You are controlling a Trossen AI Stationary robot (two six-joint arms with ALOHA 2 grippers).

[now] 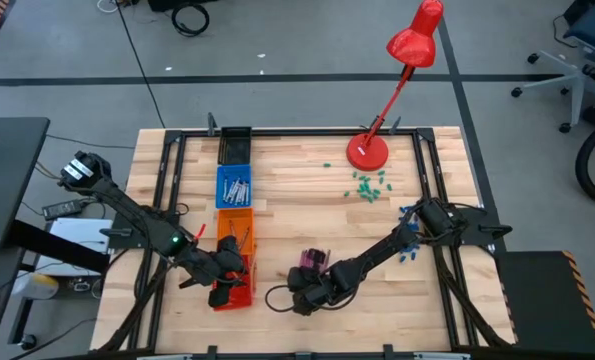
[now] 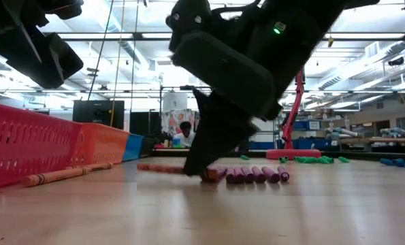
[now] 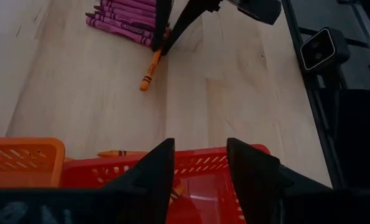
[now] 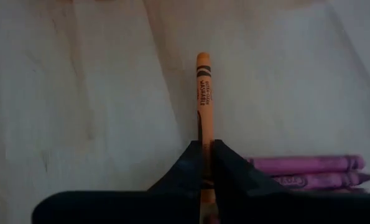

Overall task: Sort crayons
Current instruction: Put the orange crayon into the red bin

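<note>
An orange crayon (image 4: pixel 204 93) lies on the wooden table, with my right gripper (image 4: pixel 204 163) shut on one end of it, near the table's front middle (image 1: pixel 295 300). A row of magenta-pink crayons (image 2: pixel 256 175) lies side by side on the table just beside it. Grey crayons rest in a blue bin (image 1: pixel 235 187). My left gripper (image 3: pixel 200 163) hangs open above the red basket (image 3: pixel 197 186) at the front left, holding nothing. Another orange crayon (image 3: pixel 116 153) lies on the table against the red basket's outer wall. My right gripper pinches the orange crayon between its two fingers at the end nearest the pink row (image 4: pixel 204 144). The fingers slant down from the table's right side, and the crayon runs on ahead of them. In the low view its free length (image 2: pixel 163 167) lies level along the table.
An orange bin (image 1: pixel 235 225) and a black bin (image 1: pixel 235 145) stand in line with the blue bin and red basket at the left. A red desk lamp (image 1: pixel 369 150) stands at the back right, with green bits (image 1: pixel 367 185) and blue bits (image 1: pixel 409 250) scattered near it.
</note>
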